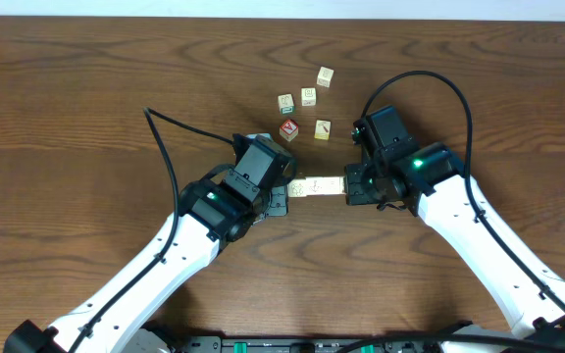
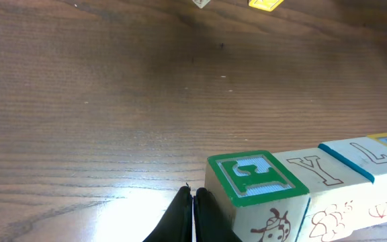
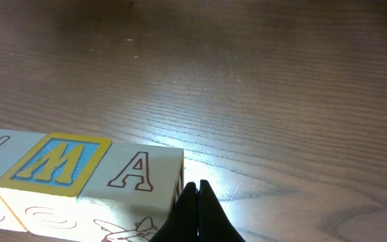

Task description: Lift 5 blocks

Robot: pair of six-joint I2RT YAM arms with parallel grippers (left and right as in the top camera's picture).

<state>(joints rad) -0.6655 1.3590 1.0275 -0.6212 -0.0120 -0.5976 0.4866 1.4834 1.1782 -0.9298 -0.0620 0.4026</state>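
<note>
Several cream-white blocks stand end to end in a straight row (image 1: 317, 185) between my two grippers. In the left wrist view the row starts with a green-framed I block (image 2: 257, 181), then a Y block (image 2: 318, 171) and an L block (image 2: 365, 156). In the right wrist view it ends with a yellow-framed M block (image 3: 56, 161) and an A block (image 3: 136, 171). My left gripper (image 1: 286, 189) (image 2: 193, 196) is shut, its closed fingers against the I block's outer face. My right gripper (image 1: 347, 185) (image 3: 197, 186) is shut too, against the A block's outer face. The row is held up off the table.
Beyond the row lie loose cubes: a red-faced one (image 1: 288, 128), a tan one (image 1: 323, 128), and three pale ones (image 1: 285, 103) (image 1: 308, 96) (image 1: 325, 75). The wooden table (image 1: 86, 88) stretches to both sides. Black cables arch over both arms.
</note>
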